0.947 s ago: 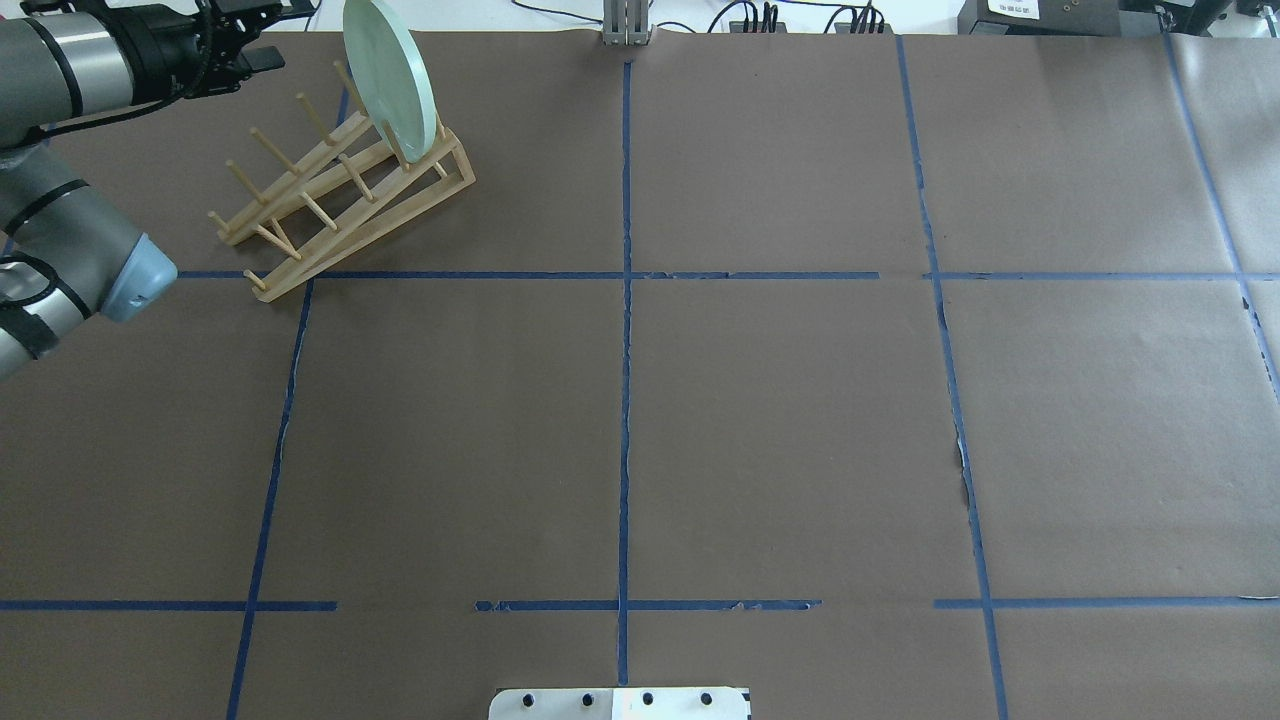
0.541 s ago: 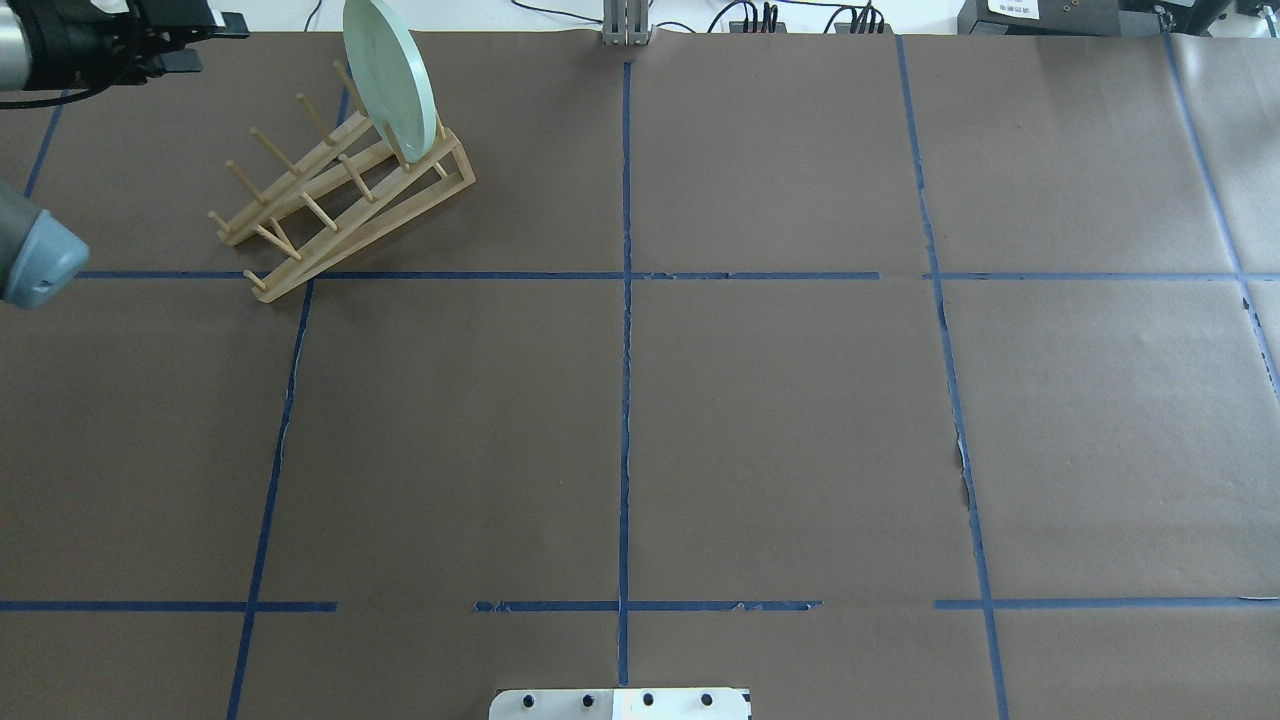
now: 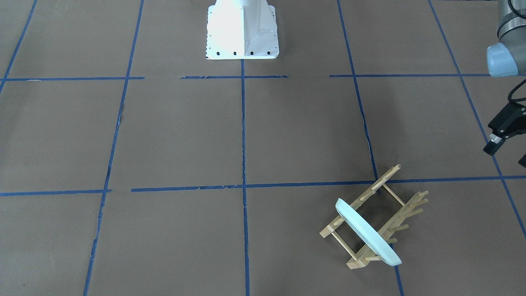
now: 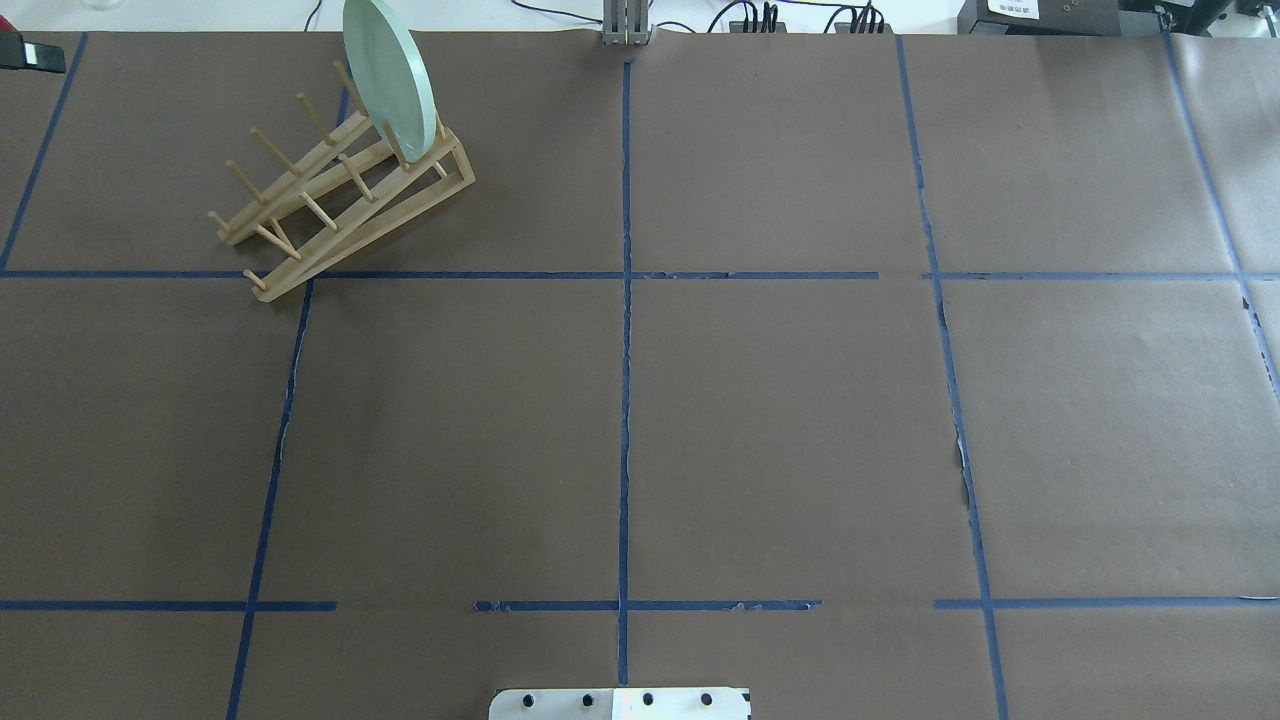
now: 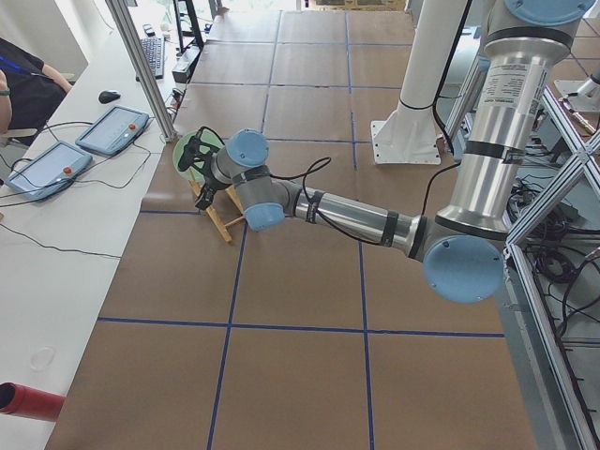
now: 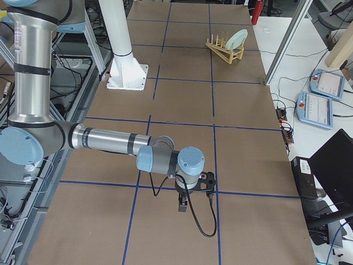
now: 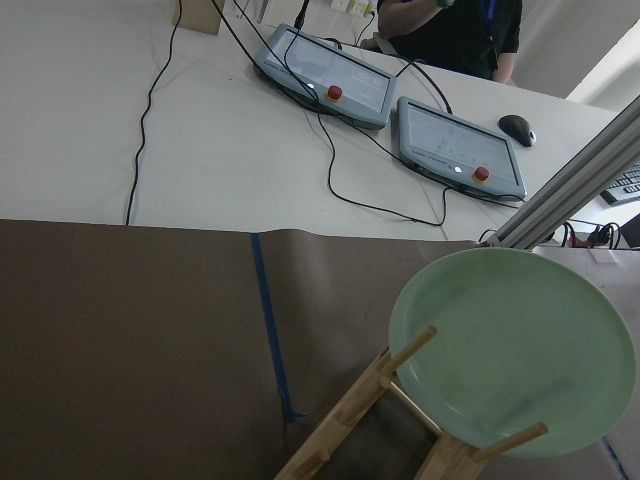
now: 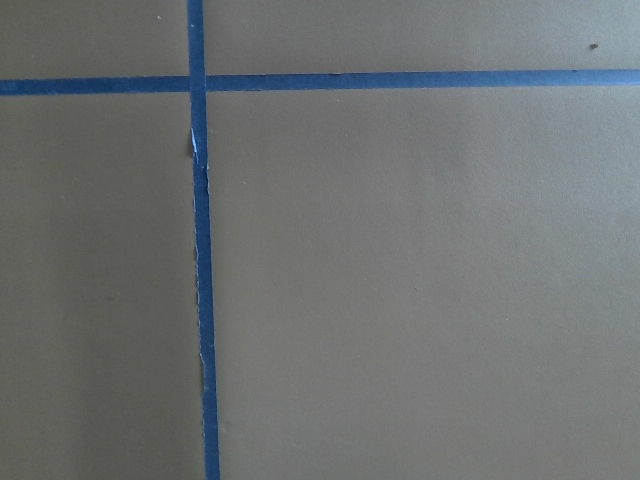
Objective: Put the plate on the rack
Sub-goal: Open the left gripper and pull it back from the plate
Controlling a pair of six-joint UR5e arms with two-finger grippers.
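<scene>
The left hand (image 3: 508, 153) is at the very edge of the front view. Its two fingers look spread wide with nothing between them. One finger is cut off by the edge, so I am not fully sure. In the view from above, only a small dark tip of it shows in the far left corner.

That is the big change. A moment ago this hand was up close to the top of the plate (image 4: 390, 80). Then it slid off to the side, and now it is well apart from it. The arm has gone with it and no longer shows in that view from above.

The plate did not move when the hand went away. It stands on its edge at the far end of the rack (image 4: 365, 235), between the wooden pegs, and leans a little. The left wrist view shows pegs in front of its green face and nothing else touching it. The rack sits where it sat before, near the far left corner of the bench (image 4: 780, 430).

So the plate stands up by itself. I think the job is done, and the arm is just going home.

The right hand (image 6: 185, 204) hangs low over bare bench, far from the rack. I cannot tell if it is wide or narrow. Its own camera shows only brown paper and blue tape.
</scene>
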